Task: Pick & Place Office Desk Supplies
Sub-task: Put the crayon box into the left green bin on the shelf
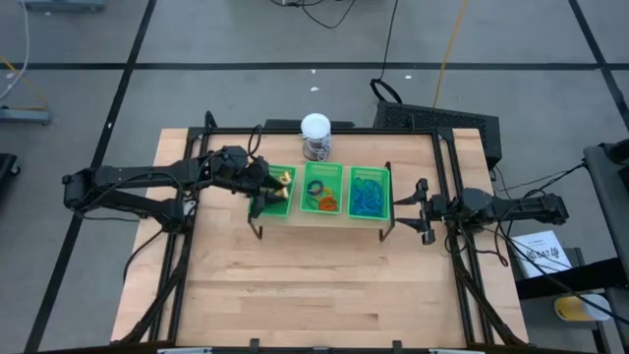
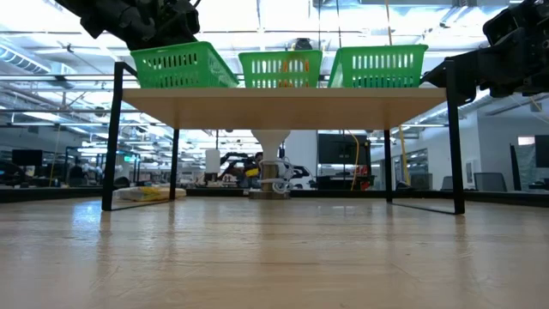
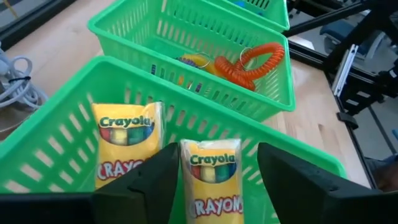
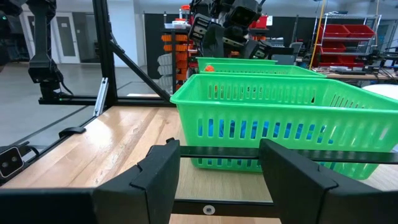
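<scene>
Left wrist view is showing the most right now: two crayon boxes are sitting in the nearest green basket (image 3: 74,124), one crayon box (image 3: 124,149) at the lower left of the frame and the other crayon box (image 3: 214,177) at the bottom centre, right between the fingers of the left gripper (image 3: 214,186). The fingers are being held apart with a gap on each side of that box, so nothing is being squeezed. Probably the box is being dropped off there, though that's a guess.

Further up the same frame, orange coils (image 3: 252,59) and a few small rings are lying in the middle basket (image 3: 186,37), so sorting by type seems to be the idea.

From the high view, three baskets are lined up in a row on a raised shelf (image 1: 324,218) at the centre of the frame, with blue loops (image 1: 369,194) filling the one on the right. A white-topped jar (image 1: 315,136) is standing just above the row.

At the right of the frame, the right gripper (image 1: 425,210) is being kept just beside the shelf end, fingers spread and holding nothing. It's most likely being parked there so the left arm isn't crowded.
</scene>
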